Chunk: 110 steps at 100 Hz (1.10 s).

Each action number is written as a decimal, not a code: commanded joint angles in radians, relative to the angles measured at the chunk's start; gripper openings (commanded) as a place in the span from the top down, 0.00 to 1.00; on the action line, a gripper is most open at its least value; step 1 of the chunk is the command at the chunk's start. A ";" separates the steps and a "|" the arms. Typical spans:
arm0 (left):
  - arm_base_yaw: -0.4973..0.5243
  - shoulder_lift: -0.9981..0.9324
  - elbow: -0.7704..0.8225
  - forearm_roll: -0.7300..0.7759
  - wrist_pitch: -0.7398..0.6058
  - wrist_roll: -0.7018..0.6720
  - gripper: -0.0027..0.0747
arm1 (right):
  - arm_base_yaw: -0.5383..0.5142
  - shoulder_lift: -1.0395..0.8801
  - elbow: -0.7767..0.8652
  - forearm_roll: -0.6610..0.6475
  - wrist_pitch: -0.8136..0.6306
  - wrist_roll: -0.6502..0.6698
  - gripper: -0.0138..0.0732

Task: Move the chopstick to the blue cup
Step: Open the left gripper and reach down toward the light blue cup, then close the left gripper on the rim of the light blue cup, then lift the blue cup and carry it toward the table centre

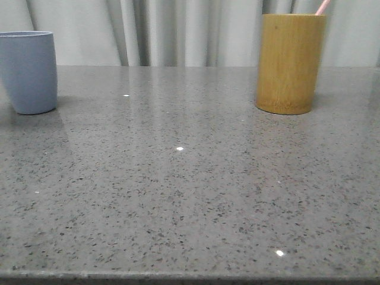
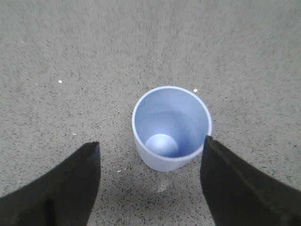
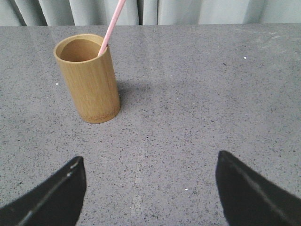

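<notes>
Table (image 1: 190,196): grey speckled stone, pale curtain (image 1: 178,29) behind.
Blue cup (image 2: 171,128): upright on table, just under L gripper (image 2: 150,181), between its wide-apart fingers.
Chopstick (image 3: 111,27): leaning inside bamboo holder (image 3: 89,80), ahead of R gripper (image 3: 150,190).
R gripper: spread wide, holding nothing.

At the upper left of the front view the blue cup (image 1: 27,71) is a matte pale grey-blue, lighter inside. The holder (image 1: 290,63) at upper right is yellow-brown bamboo, with the pale pink chopstick (image 1: 322,6) above its rim. The counter (image 1: 190,196) is grey, speckled dark, and glossy. The curtain (image 1: 178,29) is pale grey. The pincer fingers (image 2: 61,188) are black.
</notes>
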<state>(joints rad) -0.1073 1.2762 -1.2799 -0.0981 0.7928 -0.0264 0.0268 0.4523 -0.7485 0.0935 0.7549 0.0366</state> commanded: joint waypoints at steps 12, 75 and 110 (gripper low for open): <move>0.003 0.122 -0.099 -0.004 -0.024 -0.009 0.39 | -0.005 0.015 -0.032 0.003 -0.082 -0.002 0.18; 0.003 0.267 -0.105 -0.006 -0.039 -0.009 0.52 | -0.005 0.015 -0.032 0.003 -0.082 -0.002 0.18; 0.001 0.267 -0.169 -0.037 0.006 -0.003 0.99 | -0.005 0.015 -0.032 0.003 -0.082 -0.002 0.18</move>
<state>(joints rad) -0.1073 1.5804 -1.3918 -0.1026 0.8199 -0.0264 0.0268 0.4523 -0.7485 0.0935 0.7544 0.0366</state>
